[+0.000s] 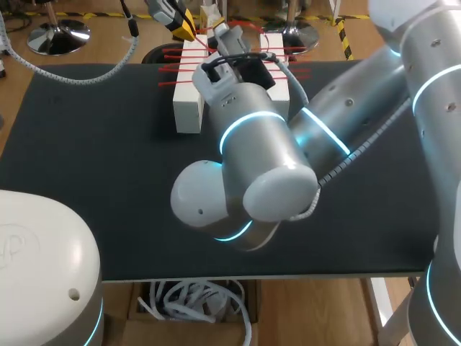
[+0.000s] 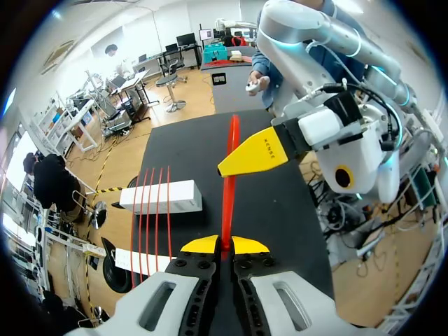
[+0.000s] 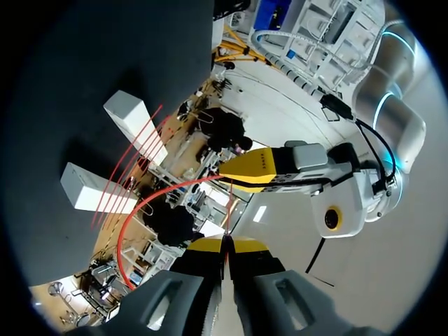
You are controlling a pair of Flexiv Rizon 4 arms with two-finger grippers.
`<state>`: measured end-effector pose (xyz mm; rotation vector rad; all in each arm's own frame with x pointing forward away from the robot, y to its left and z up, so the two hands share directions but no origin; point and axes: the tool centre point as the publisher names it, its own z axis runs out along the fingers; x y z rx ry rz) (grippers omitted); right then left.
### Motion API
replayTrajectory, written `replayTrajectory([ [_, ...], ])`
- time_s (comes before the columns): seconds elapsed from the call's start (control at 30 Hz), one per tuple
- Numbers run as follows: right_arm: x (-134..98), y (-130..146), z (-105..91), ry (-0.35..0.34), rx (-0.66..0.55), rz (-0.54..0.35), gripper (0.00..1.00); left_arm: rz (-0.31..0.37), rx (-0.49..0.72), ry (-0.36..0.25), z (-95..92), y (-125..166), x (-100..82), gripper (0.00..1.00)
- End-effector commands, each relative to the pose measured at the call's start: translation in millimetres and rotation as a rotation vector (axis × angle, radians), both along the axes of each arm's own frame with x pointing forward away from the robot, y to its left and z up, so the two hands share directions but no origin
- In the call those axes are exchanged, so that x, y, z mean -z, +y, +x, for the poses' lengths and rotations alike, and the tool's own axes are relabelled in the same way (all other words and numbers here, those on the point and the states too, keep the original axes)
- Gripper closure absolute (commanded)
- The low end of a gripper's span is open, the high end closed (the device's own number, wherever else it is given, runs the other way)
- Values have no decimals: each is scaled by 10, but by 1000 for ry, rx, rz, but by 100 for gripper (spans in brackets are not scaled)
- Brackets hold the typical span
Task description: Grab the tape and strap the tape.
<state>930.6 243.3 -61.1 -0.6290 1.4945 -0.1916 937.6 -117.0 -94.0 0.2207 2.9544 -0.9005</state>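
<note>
The red tape (image 2: 229, 183) is a thin, flat, glossy ribbon. It is held in the air over the far middle of the table (image 1: 86, 144), apparently so it can be laid across the two white blocks (image 1: 189, 108).

The left gripper (image 2: 225, 245) has its yellow tips pressed together on the ribbon. From there the ribbon runs straight ahead, edge-on, past the yellow tip of the other arm's gripper. The right gripper (image 3: 224, 245) pinches the tape too, with its tips closed on a hair-thin stretch that leads toward the left gripper. A slack red loop curves away near there, back toward the blocks. Gripping at two spots looks meant to keep a short span tight and steerable.

The blocks are plain, smooth, box-shaped bars lying side by side with a gap between them. Several parallel red lines of tape already cross both and bridge the gap, so the strapping seems partly done.

In the head view the right arm (image 1: 259, 166) reaches in from the right and hides much of the right-hand block. It is a bulky silver and white tube with glowing blue rings. The table's surface is dark and matte, like a rubber or felt mat.
</note>
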Motion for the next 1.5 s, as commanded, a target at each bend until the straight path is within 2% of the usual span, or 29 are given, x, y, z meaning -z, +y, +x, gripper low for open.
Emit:
replayTrajectory([
  [0.03, 19, 51, 15, 2, 5, -7, 100, 4, -1, 2, 2, -3, -9, 100],
  [0.7, 100, 232, 64, 6, -14, -22, 100, 4, -1, 2, 2, -3, -9, 100],
  [1.0, 84, 220, 78, 1, -7, -24, 100, 4, -1, 2, 2, -3, -9, 100],
  [1.03, 80, 214, 79, 1, -6, -25, 67, 4, -1, 2, 2, -3, -9, 100],
  [1.07, 63, 206, 73, -1, -5, -23, 55, 4, -1, 2, 2, -3, -9, 100],
  [1.23, -30, 180, -4, -3, 3, -5, 55, 4, -1, 2, 2, -3, -9, 100],
  [1.5, -222, 102, -133, -10, 10, 39, 62, 4, -1, 2, 2, -3, -9, 100],
])
